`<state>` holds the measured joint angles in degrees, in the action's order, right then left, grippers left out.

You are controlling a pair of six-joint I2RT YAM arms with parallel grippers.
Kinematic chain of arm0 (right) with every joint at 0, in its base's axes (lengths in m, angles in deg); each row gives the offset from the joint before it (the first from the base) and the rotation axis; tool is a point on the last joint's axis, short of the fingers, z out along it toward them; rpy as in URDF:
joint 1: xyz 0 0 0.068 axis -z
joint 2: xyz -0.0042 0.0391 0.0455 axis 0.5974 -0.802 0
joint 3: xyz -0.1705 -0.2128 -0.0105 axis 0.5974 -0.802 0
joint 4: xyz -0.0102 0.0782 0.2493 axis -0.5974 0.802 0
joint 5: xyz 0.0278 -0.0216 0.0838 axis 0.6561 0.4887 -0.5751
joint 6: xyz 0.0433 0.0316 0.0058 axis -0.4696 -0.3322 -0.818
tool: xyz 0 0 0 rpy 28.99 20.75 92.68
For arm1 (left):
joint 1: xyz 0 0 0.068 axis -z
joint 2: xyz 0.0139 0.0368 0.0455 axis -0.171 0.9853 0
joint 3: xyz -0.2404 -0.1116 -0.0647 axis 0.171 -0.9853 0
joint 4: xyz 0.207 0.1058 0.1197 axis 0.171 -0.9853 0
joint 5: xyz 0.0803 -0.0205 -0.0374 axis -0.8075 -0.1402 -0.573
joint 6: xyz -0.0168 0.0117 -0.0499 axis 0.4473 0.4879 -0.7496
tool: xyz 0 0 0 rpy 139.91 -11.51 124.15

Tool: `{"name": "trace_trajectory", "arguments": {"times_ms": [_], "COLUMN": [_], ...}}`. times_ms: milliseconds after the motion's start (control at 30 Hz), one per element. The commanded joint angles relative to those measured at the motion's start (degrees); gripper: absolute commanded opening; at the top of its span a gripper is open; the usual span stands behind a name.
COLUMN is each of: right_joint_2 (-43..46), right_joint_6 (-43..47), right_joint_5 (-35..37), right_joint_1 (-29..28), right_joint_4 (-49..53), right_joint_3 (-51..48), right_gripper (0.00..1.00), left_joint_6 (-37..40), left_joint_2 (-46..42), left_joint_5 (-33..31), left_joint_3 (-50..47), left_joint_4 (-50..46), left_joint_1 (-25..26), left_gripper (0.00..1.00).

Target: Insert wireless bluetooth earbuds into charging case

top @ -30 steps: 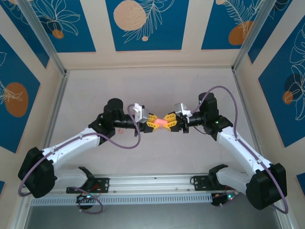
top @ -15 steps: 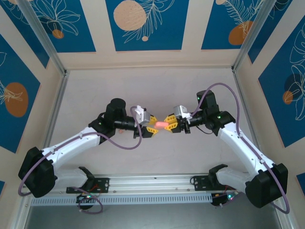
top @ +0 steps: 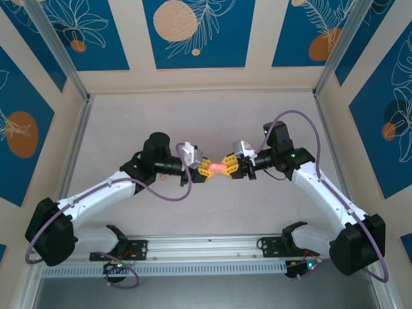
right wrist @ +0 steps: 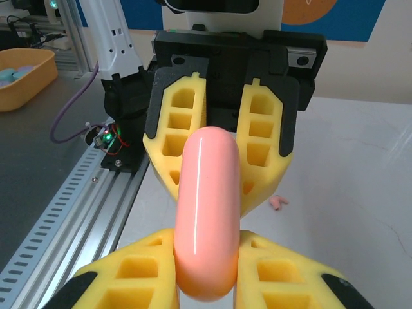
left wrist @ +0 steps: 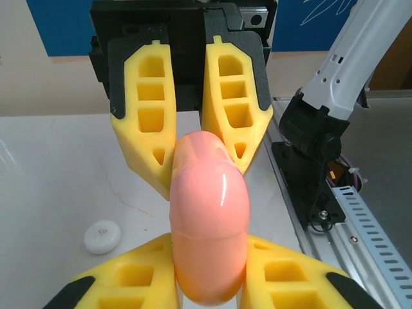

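glossy, salmon-pink, pebble-round charging case (top: 217, 168) is clenched at each end by left gripper (top: 208, 169) and right gripper (top: 227, 166).

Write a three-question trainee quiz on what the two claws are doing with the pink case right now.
1. True or false: the charging case lies flat on the table.
2. Consider the left claw and the right claw. Which one grips the case? A) left alone B) right alone C) both, from opposite ends
3. Short answer: in the right wrist view, what tiny pink piece lies on the table beyond the claws?

Key: 1 false, it is held up between the claws. 2 C. 3 an earbud.
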<state>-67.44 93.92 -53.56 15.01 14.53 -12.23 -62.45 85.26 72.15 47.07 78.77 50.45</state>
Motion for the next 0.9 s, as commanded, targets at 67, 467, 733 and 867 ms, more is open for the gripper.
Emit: {"name": "trace_trajectory", "arguments": {"times_ms": [67, 467, 733, 867], "right_joint_2": [-0.7, -1.1, -1.5, -1.3], "right_joint_6": [-0.5, -0.6, -0.9, -4.5], "right_joint_5": [-0.9, -1.0, -0.9, -0.3], "right_joint_1": [0.1, 0.1, 0.1, 0.1], "right_joint_4": [1.2, 1.1, 0.9, -2.5], "right_joint_3": [1.8, 1.8, 1.9, 1.2], "right_gripper": [0.17, 0.17, 0.19, 0.36], "left_joint_6": [-0.2, -0.8, -0.6, -0.3], "left_joint_2": [-0.4, -0.9, -0.7, -0.4], "left_joint_5": [1.9, 1.2, 1.3, 1.2], "left_joint_3": [1.0, 0.5, 0.6, 0.6], "left_joint_4": [1.7, 3.0, 2.6, 2.1], "left_joint_1": [-0.2, -0.2, -0.2, -0.2], "left_gripper": [0.19, 0.29, 0.17, 0.16]}}
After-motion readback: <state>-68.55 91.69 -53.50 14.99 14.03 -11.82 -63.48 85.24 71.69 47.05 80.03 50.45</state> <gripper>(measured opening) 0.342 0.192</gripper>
